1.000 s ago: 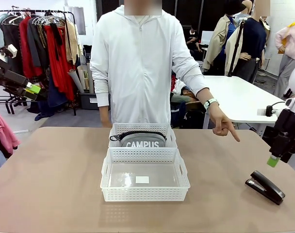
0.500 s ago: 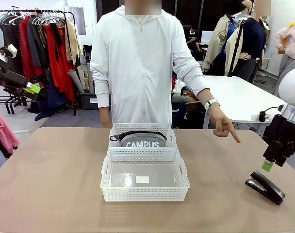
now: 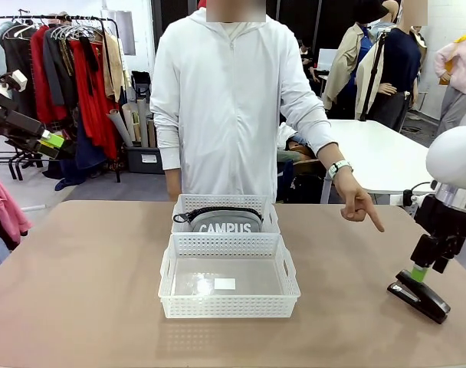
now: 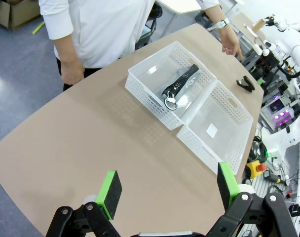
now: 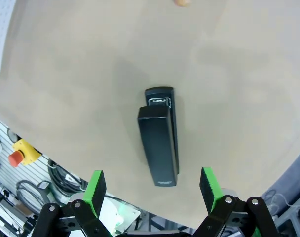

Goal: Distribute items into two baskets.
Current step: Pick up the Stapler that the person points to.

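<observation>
Table [image 3: 80, 291]: tan top, with a person in a white zip jacket standing at the far edge.

Baskets: the large basket [image 3: 229, 307] sits at the middle, with a small white label on its floor. The small basket [image 3: 185, 204] sits directly behind it, the two walls touching.

Pouch [image 3: 225, 222]: inside the small basket, standing on its long edge, lettering towards the robot.

Stapler [image 3: 421, 297]: flat on the table at the robot's right, well apart from both baskets and near the table's edge.

Right gripper [image 5: 153, 183]: poised just above the stapler. Its jaws are spread wide with nothing in them, and the green pads stand to either side of the stapler's length. Contact cannot be judged.

Left gripper [image 4: 168, 186]: held high off the table's left side, jaws fully apart, holding nothing.

Obstructions: the person's hand [image 3: 359, 205] hangs over the table between the baskets and the stapler. It is farther back than the stapler, with one finger pointing down towards it.

Surroundings: a clothes rack [image 3: 64, 69] stands behind on the left and a white table [image 3: 379, 157] behind on the right.
</observation>
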Controlling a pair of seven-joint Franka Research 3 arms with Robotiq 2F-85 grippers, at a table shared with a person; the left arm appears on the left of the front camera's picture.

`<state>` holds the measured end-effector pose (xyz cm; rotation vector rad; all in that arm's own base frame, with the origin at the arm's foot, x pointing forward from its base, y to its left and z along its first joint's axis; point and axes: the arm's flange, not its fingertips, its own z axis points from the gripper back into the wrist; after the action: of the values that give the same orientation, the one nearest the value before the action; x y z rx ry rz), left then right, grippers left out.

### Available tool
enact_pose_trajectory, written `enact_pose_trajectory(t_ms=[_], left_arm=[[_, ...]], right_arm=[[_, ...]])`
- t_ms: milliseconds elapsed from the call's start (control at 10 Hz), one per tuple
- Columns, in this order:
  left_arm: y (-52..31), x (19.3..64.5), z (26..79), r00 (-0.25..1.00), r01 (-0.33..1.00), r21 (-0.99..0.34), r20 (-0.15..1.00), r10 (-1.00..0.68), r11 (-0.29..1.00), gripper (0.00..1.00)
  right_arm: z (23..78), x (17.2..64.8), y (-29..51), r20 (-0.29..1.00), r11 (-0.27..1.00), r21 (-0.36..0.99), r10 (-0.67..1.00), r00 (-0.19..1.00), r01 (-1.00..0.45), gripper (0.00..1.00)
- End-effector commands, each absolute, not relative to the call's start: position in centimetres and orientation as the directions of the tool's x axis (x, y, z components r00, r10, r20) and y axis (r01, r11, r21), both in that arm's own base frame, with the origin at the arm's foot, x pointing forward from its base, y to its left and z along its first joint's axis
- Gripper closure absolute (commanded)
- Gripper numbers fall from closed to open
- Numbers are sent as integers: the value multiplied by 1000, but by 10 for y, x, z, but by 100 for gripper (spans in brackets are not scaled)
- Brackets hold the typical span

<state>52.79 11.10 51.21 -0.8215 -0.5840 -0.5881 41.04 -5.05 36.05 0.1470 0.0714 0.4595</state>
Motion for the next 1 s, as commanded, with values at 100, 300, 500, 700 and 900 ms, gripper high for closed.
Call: enact_pose_trajectory(t_ms=[100,300,500,700,900], left_arm=[[112,527,513,695,675,-495,676,-247,547,0],[112,527,513,695,675,-495,676,-247,547,0],[112,527,513,695,675,-495,676,-247,547,0],[112,527,513,695,675,-495,676,-247,547,0],[112,527,513,695,675,-495,676,-247,547,0]], right_arm=[[347,412,-52,-37,900,85,432,901,-428,0],[337,417,-51,-59,895,101,440,896,-434,0],[329,420,-51,-61,891,116,446,893,-438,0],[321,425,-51,-63,884,121,461,885,-451,0],[315,428,-51,-63,879,144,466,883,-454,0]])
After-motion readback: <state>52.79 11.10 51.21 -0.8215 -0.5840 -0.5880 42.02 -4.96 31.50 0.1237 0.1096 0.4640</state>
